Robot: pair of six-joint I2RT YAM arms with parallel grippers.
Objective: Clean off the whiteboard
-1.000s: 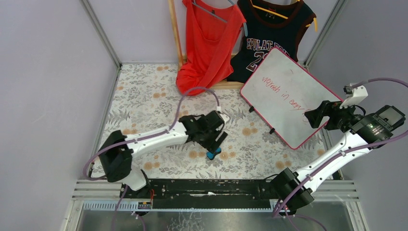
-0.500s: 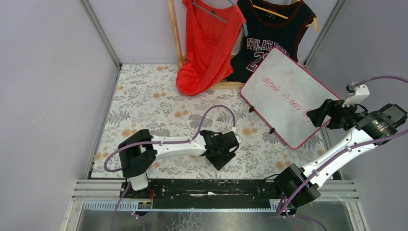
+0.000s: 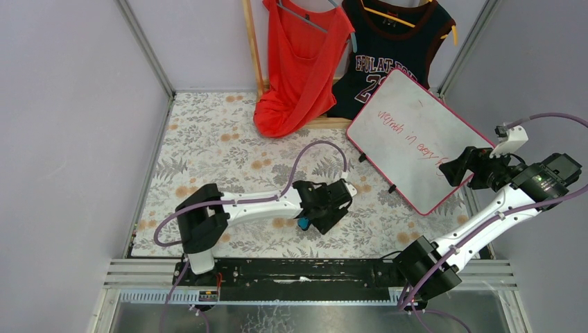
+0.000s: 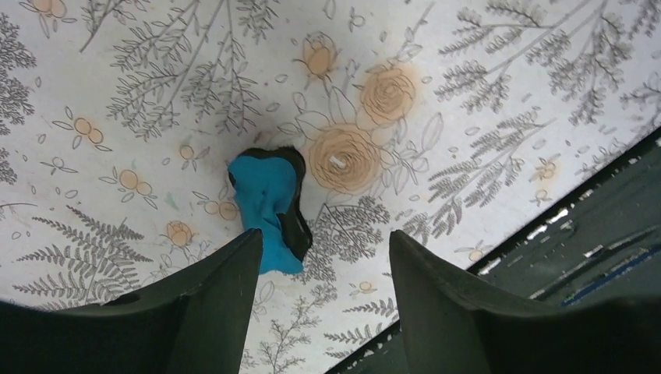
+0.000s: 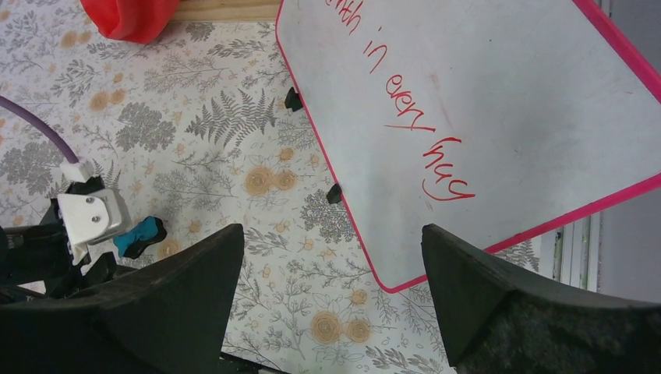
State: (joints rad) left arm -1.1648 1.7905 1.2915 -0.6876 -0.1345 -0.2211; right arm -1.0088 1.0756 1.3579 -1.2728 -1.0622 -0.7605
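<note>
Red handwriting "in every hug" on the whiteboard (image 5: 507,78); "EPULAT" on the jersey (image 3: 388,48).

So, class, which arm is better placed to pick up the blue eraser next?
Left: the left gripper hangs open just above the eraser. The right gripper, also open, is over by the whiteboard, away from it.

The top external camera looks steeply down from above and behind the arm bases, far enough off to take in the whole floral tablecloth (image 3: 208,139), with the whiteboard (image 3: 409,135) at the far right. The left wrist camera hangs close over the cloth, facing down between the fingers of the left gripper (image 4: 323,249) at a blue eraser (image 4: 269,206). The right wrist camera sits higher, looking down past the right gripper (image 5: 331,241). It shares the whiteboard, eraser and left gripper with the top view.
</note>
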